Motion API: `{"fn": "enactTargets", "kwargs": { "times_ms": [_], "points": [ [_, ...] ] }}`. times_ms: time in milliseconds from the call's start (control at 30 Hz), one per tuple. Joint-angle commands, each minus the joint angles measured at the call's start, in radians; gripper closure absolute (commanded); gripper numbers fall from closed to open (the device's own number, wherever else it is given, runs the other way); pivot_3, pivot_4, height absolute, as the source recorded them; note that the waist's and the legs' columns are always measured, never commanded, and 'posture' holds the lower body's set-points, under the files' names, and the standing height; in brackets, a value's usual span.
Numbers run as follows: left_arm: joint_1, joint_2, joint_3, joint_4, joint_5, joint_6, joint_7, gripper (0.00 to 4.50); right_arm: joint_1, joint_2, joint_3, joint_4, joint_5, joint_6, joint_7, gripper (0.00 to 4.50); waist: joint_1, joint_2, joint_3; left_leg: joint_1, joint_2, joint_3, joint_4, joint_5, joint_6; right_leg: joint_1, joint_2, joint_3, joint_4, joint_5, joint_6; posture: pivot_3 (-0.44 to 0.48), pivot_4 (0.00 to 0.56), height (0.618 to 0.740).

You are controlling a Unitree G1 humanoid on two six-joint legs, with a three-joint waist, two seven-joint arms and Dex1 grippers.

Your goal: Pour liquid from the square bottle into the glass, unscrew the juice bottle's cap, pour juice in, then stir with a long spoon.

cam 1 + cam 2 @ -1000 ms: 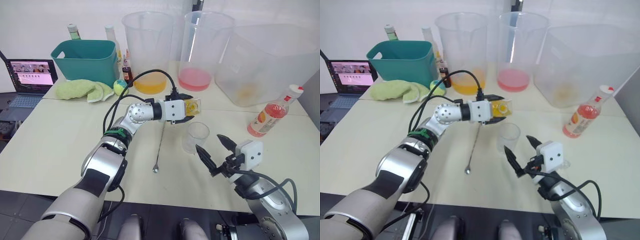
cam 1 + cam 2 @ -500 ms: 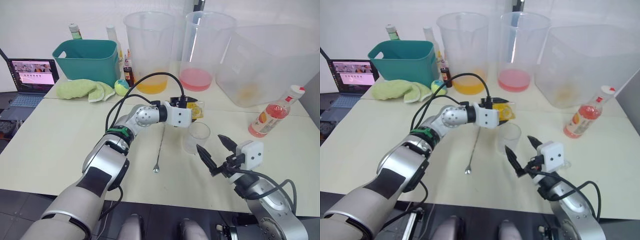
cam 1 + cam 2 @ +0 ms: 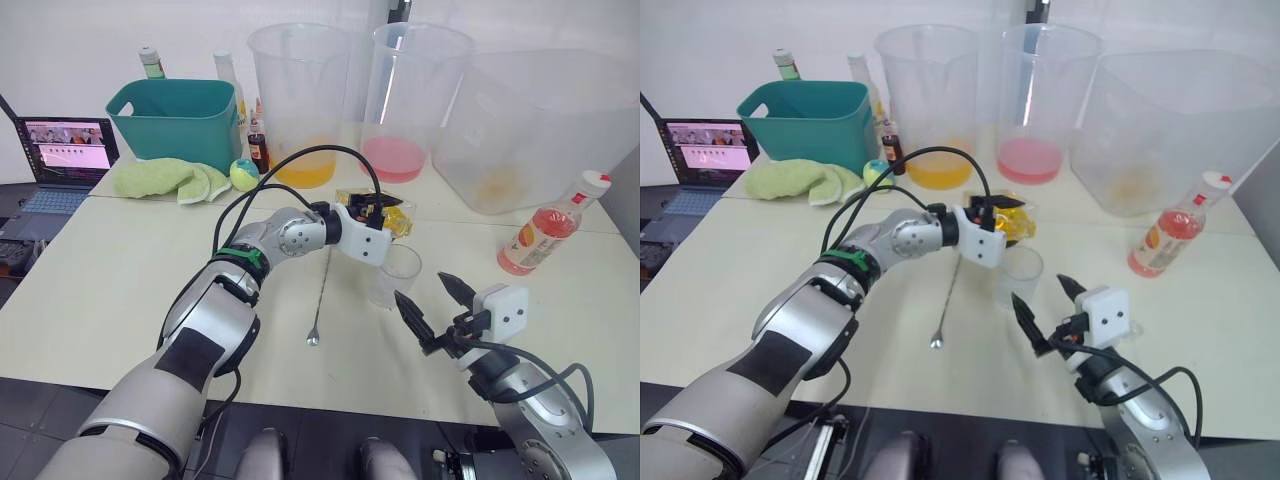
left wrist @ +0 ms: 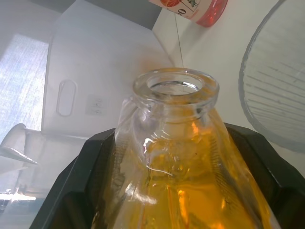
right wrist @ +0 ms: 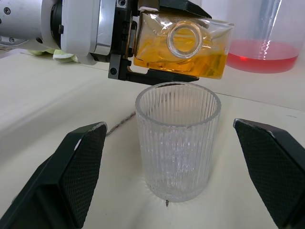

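Tipping the square bottle (image 5: 179,49) on its side above the glass (image 5: 177,140), my left jaws (image 3: 378,214) clamped on its flat sides. No stream yet, I judge; I should roll slowly, neck over the rim. Left arm reaches rightward across the bench (image 3: 120,290). Right jaws (image 3: 432,308) gape wide, just near of the glass.

Counted on the table: four plastic tubs, one glass (image 3: 395,275), one square bottle (image 3: 385,215), one juice bottle (image 3: 550,228), one spoon (image 3: 320,300), one laptop (image 3: 62,150).
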Motion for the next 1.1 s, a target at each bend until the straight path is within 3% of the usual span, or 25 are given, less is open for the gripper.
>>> {"fn": "enactTargets", "kwargs": {
  "times_ms": [33,500,1100],
  "points": [
    [-0.076,0.001,-0.009,-0.03,0.019,-0.038,0.096,1.68,0.003,0.006,-0.001,-0.048,-0.003,-0.012,-0.005,0.0,0.0,0.0,0.0,0.0,0.0,0.0,0.0,0.0,0.0,0.0,0.0,0.0,0.0,0.0,0.0,0.0,0.15,0.73],
    [-0.126,0.005,-0.135,-0.017,0.179,-0.012,0.309,1.68,0.014,0.018,0.003,-0.059,-0.006,-0.014,-0.015,0.0,0.0,0.0,0.0,0.0,-0.003,-0.001,0.0,0.0,0.0,0.0,-0.003,0.0,0.001,-0.001,0.001,0.0,0.15,0.73],
    [-0.142,0.0,-0.177,-0.001,0.218,0.019,0.392,1.68,0.01,0.024,0.014,-0.055,-0.012,-0.017,-0.019,0.0,0.0,0.0,0.0,0.0,-0.004,-0.001,0.0,0.001,0.0,0.0,-0.003,0.0,0.002,-0.001,0.001,0.0,0.15,0.73]
  ]
}}
